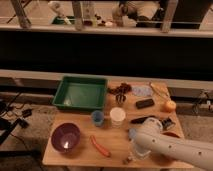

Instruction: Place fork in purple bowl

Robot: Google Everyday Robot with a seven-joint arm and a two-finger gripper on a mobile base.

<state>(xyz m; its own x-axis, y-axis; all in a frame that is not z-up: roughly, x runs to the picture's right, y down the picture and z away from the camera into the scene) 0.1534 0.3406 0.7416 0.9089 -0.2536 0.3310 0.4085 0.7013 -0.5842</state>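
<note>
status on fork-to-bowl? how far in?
Done: nothing visible yet. The purple bowl at the table's front left holds no fork. In hand: the gripper is down at the table's front edge, right of the orange stick, jaws shut; whether they grip the fork can't be told, no fork shows. Left: confirm the pick, carry left, drop into the bowl.
</note>
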